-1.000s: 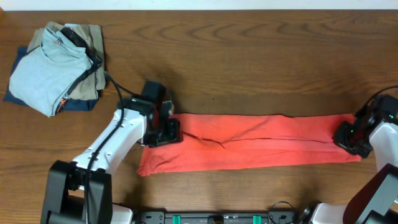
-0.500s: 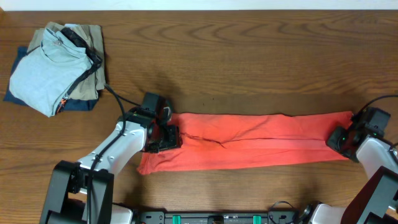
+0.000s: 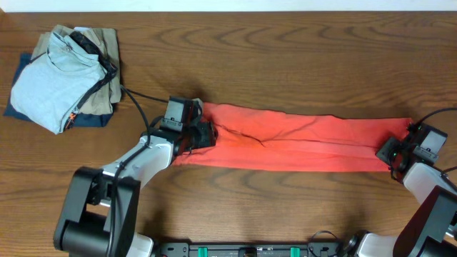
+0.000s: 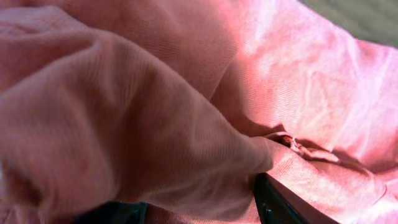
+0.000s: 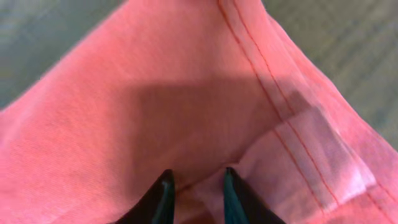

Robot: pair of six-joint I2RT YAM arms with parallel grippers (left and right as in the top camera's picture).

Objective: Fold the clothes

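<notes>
Soft, even light from above fills the overhead view: the tabletop [image 3: 285, 57] has a faint sheen but no hard glare, and only weak, blurred shadows lie beside the arms and under the shirt [image 3: 300, 139]. The left wrist view sits so close to the shirt that the weave and creases show fairly clearly, washed pale at upper right and dark along the bottom. In the right wrist view a broad soft shadow crosses the shirt above the right claw [image 5: 196, 180]; the stitching is sharp, the corners blurred.

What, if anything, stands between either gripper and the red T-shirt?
Nothing visible. The left gripper and right gripper each stand part open at an end of the T-shirt; the folded pile lies well apart.
</notes>
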